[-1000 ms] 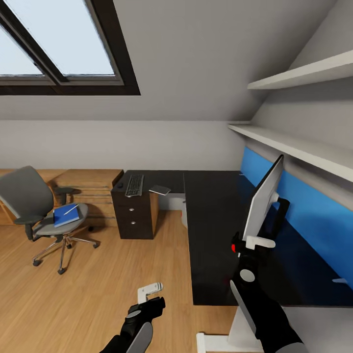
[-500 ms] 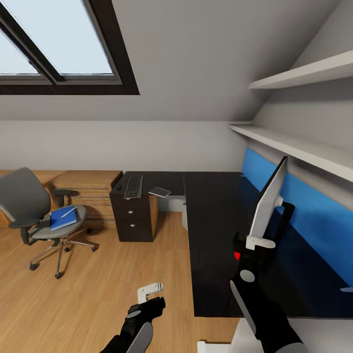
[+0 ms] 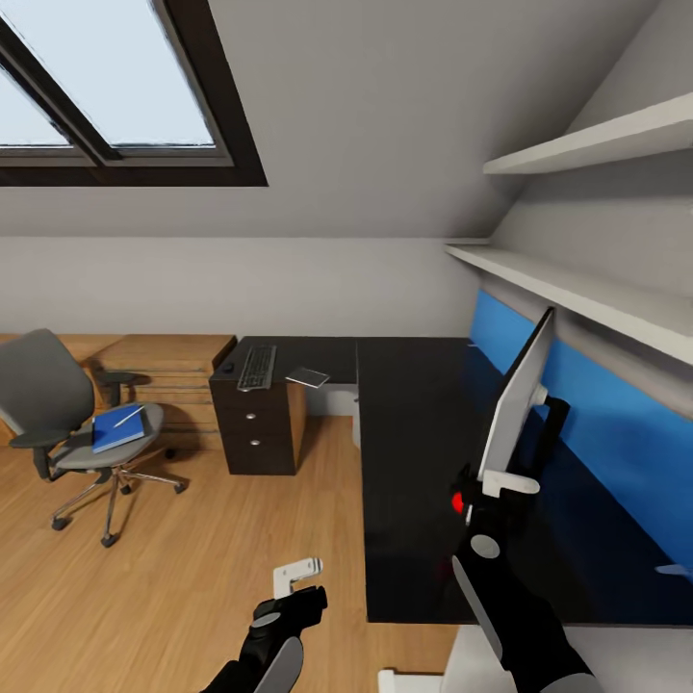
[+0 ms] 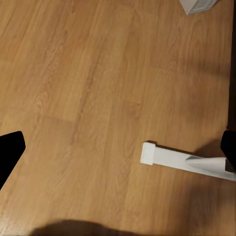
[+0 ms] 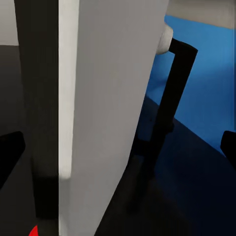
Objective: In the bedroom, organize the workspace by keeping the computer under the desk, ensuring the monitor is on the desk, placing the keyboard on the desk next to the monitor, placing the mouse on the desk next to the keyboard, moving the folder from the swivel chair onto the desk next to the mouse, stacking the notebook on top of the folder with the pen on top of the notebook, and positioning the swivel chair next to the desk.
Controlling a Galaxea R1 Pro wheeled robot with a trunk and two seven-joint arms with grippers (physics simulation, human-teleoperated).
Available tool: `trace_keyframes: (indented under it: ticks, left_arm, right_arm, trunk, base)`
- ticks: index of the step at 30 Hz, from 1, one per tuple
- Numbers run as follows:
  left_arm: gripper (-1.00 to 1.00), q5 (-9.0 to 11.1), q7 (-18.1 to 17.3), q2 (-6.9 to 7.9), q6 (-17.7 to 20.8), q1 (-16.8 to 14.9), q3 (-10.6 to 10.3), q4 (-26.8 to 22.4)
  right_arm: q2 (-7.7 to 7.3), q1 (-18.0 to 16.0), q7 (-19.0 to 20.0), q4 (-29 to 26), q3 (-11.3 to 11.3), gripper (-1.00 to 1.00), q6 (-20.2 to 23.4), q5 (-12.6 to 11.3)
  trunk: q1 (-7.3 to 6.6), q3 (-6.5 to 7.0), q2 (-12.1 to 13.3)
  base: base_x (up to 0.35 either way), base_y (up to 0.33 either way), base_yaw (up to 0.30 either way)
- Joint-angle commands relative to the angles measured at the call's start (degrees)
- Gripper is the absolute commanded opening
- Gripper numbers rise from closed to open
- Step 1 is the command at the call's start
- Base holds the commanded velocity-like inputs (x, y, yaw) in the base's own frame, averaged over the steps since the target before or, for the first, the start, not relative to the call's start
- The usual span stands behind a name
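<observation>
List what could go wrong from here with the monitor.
1. The right claw is open around the monitor's edge; it looks tilted and could swing or slip.
2. Its black stand rests on the desk near the blue wall panel and might knock it.
3. Bumped by the claw, it may topple.

Black desk (image 3: pixel 414 423), blue folder (image 3: pixel 117 429), grey swivel chair (image 3: pixel 43 390), silver-white monitor (image 3: pixel 512 402) back

Thin silver-backed monitor (image 3: pixel 515 399) stands edge-on on the black desk (image 3: pixel 414 462).
</observation>
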Motion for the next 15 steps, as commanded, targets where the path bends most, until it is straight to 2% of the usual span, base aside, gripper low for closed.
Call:
trace_keyframes:
  ticks: [1,5,15]
  left_arm:
    - [1.00,0.34,0.43,0.02,0.16,-0.06,-0.09,-0.09]
    - [1.00,0.35,0.43,0.02,0.16,-0.06,-0.14,-0.09]
    - [1.00,0.35,0.43,-0.16,0.16,-0.06,-0.16,0.52]
  right_arm:
    - [-0.02,-0.05,-0.33,0.04,0.08,1.00,0.17,0.02]
    - [-0.02,-0.05,-0.33,0.11,0.07,1.00,0.17,0.02]
    - [-0.07,-0.05,-0.33,0.45,0.07,1.00,0.17,0.08]
  trunk:
    - [0.02,-0.10,-0.09]
    - [0.02,-0.10,-0.09]
    - [0.02,-0.10,-0.09]
  base:
    - [0.000,-0.061,0.000]
    - [0.000,-0.041,0.000]
    - [0.000,-0.156,0.000]
